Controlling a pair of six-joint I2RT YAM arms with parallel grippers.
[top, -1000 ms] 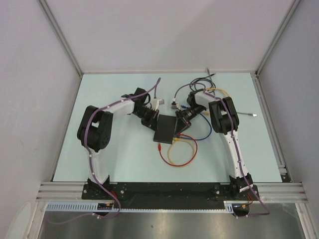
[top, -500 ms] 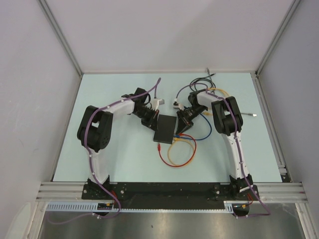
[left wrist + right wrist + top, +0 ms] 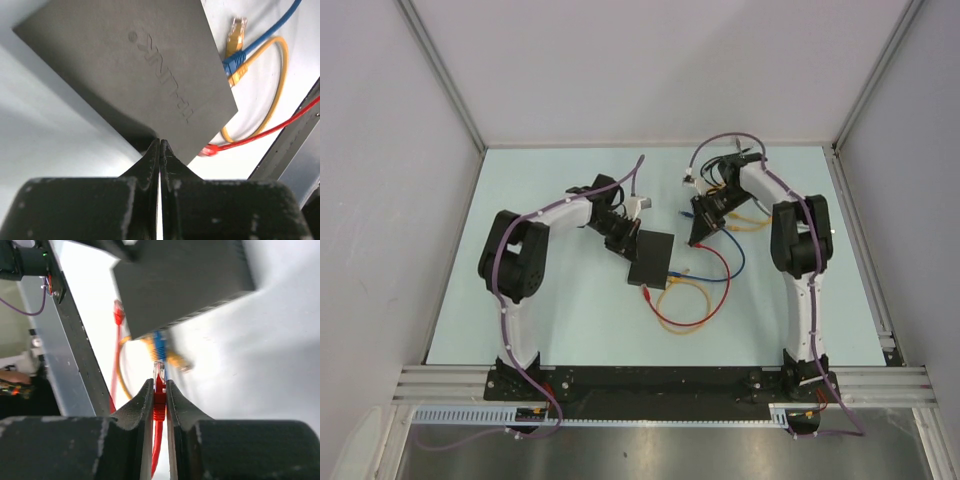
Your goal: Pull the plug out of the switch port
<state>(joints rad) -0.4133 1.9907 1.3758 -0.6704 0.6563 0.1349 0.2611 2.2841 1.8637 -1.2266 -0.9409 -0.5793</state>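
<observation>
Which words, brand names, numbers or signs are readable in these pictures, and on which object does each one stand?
"TP-LINK": raised letters with a small round emblem beside them, on the top face of the black switch; they appear upside down in the left wrist view.
No other text is readable: none shows on the cables, on the red plug held in the right gripper, or anywhere in the top view, where the switch's lettering is too small to read.

Pale blue-green table point(image 3: 540, 300), alu rail point(image 3: 660, 380) along its near edge, carries the switch point(image 3: 652, 258) lying flat near ctr, w/ red cable point(image 3: 210, 149), yellow cable point(image 3: 284, 80) & blue cable point(image 3: 234, 63) looped on the surface just beside the switch's near-right edge, yellow & red loops overlapping.
</observation>
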